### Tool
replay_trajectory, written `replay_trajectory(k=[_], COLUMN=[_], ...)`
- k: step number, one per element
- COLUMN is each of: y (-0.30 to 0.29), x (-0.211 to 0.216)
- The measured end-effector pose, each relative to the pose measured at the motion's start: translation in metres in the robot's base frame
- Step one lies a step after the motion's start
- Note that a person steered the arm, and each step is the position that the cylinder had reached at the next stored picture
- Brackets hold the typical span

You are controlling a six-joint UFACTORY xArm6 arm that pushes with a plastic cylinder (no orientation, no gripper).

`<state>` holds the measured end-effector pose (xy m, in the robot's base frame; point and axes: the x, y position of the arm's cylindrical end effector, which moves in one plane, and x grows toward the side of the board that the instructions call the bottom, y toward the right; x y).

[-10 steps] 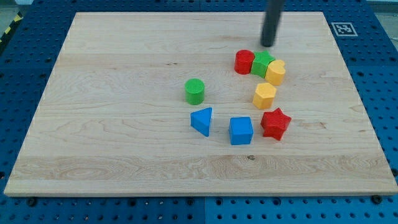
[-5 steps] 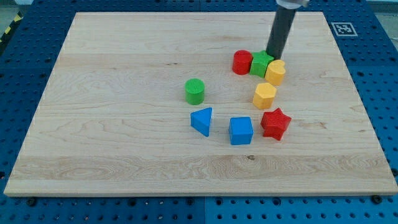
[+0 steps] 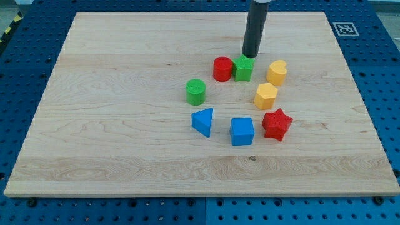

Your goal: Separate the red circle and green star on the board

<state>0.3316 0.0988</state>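
Bright, even overhead light fills the view. The wooden tabletop shows no glare, blocks cast only faint soft shadows, and everything is sharp with little edge distortion.

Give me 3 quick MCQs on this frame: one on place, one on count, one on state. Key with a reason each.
1. Where is my tip relative to the green star?
A. just above it, toward the view's top
B. below it, by the blue cube
C. far off at the view's left edge

2. How many yellow blocks are on the board?
A. one
B. two
C. three

3. How do the red circle and the green star stand?
A. side by side, still close together
B. on opposite sides of the board
C. stacked

Key:
1 A: my tip sits right at the upper edge of the green star.
2 B: one yellow block and another yellow block.
3 A: the red circle lies directly to the view's left of the star, with hardly any gap.
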Motion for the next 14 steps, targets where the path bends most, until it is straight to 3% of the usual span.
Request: replay_trajectory(k=[4,7,11,14], y=[-0.07,-0.032,-0.036,-0.064], x=[0.035,0.055,0.113,0.114])
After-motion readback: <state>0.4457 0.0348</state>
